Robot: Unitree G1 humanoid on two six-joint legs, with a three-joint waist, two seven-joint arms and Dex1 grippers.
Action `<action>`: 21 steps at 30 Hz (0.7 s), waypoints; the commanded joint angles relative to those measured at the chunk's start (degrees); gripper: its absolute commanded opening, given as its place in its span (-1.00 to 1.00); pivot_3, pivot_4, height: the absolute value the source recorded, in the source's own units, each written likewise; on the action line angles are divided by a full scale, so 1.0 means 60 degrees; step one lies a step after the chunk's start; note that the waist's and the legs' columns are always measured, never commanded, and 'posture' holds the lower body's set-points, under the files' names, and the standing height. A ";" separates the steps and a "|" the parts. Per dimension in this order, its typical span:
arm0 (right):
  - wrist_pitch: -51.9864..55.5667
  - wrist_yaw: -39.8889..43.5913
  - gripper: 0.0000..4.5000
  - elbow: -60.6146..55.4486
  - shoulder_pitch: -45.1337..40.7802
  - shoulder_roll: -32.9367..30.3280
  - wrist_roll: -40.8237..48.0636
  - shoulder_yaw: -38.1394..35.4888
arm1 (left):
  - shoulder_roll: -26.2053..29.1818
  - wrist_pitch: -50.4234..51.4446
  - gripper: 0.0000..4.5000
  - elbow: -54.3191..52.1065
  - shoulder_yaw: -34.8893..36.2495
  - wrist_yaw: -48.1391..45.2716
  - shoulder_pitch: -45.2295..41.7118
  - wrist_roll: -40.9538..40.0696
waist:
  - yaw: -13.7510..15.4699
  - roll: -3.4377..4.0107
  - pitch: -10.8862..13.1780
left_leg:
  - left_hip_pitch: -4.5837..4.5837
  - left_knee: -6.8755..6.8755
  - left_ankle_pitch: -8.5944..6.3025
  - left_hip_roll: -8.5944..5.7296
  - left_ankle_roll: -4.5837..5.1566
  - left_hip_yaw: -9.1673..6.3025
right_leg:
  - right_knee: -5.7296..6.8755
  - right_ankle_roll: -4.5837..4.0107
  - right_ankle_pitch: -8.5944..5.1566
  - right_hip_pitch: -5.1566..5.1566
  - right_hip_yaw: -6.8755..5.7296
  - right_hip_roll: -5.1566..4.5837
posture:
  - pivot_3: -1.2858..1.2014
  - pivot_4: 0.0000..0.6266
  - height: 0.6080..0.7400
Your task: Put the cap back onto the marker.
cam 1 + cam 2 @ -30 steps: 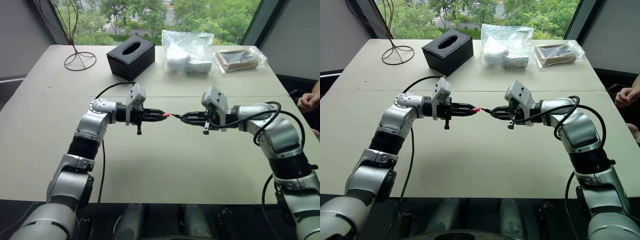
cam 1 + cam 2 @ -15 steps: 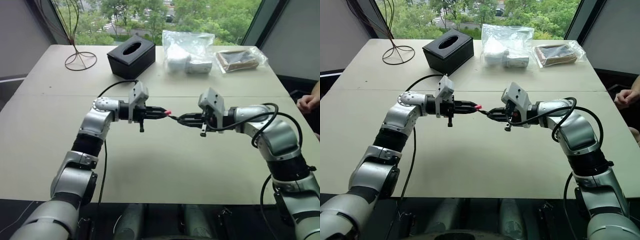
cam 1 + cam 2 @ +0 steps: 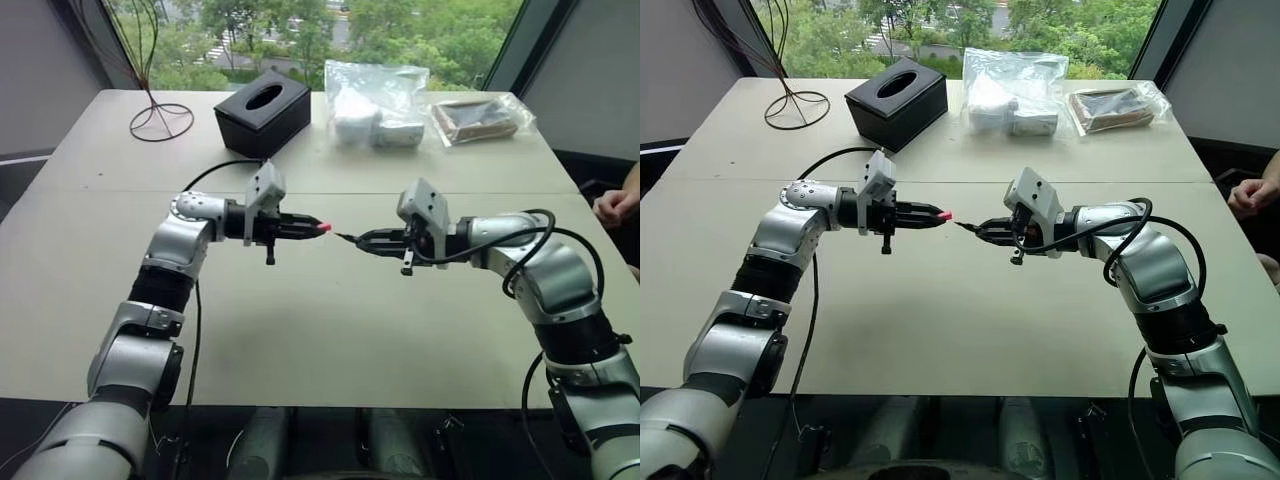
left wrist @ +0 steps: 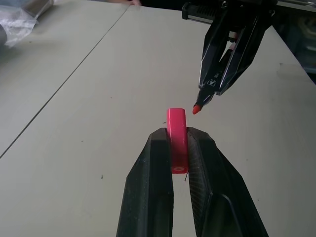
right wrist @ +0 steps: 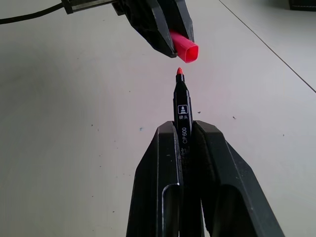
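- The cap [image 4: 177,139], one small red-pink piece, sits pinched between the left gripper [image 3: 312,228]'s two black fingers, open end poking out toward the marker.
- One marker [image 5: 181,114], dark-bodied with a red tip, juts from the right gripper [image 3: 362,240], clamped between its two fingers with printed lettering showing on the barrel.
- Tip and cap face each other above the table, near but apart, a small gap between them; in the right wrist view the cap's mouth sits just off the line of the tip.
- So both grippers are closed tight, each on its own piece, and the cap is not yet on.
- Below them, a pale beige table [image 3: 330,340] with a seam running across the middle.
- At the far side: one black tissue box [image 3: 262,111], one thin wire stand [image 3: 160,121] with a round base, and two clear plastic bags, one holding white parts [image 3: 375,100], the other a brown flat item [image 3: 478,118].
- Beyond the table, a big window [image 3: 320,30] full of green trees.
- At the right edge, a person's hand [image 3: 615,205] rests close to the table.
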 commanded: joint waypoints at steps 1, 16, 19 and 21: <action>-0.0166 0.0015 -1.00 -0.0087 -0.0158 -0.0001 0.0006 -0.0082 | 0.0034 -0.0026 -0.98 -0.0398 0.0118 -0.0010 -0.0013 -0.0134 | -0.0004 0.0000 0.0000 | 0.0000 0.0000 0.0000 0.0000 0.0000 0.0000 | 0.0000 0.0000 0.0000 0.0000 0.0000 0.0000 | 0.03 -0.52 1.00; -0.0134 -0.0007 -1.00 -0.0176 -0.0141 0.0008 0.0023 -0.0107 | -0.0047 -0.0025 -0.98 -0.0543 -0.0057 -0.0119 0.0122 -0.0093 | -0.0007 0.0000 0.0000 | 0.0000 0.0000 0.0000 0.0000 0.0000 0.0000 | 0.0001 0.0000 0.0000 -0.0001 0.0000 0.0000 | 0.03 -0.52 1.00; -0.0135 -0.0016 -1.00 -0.0177 -0.0147 0.0030 0.0026 -0.0096 | -0.0068 0.0013 -0.98 -0.0590 -0.0065 -0.0101 0.0146 -0.0108 | -0.0006 0.0000 0.0000 | 0.0000 0.0000 0.0000 0.0000 0.0000 0.0000 | 0.0001 0.0000 0.0000 -0.0001 0.0000 0.0000 | 0.03 -0.52 1.00; -0.0121 -0.0022 -1.00 -0.0202 -0.0151 0.0050 0.0043 -0.0090 | -0.0097 0.0019 -0.98 -0.0650 -0.0091 -0.0077 0.0187 -0.0106 | -0.0005 0.0000 0.0000 | 0.0000 0.0000 0.0000 0.0000 0.0000 0.0000 | 0.0001 0.0000 0.0000 0.0000 0.0000 0.0000 | 0.03 -0.52 1.00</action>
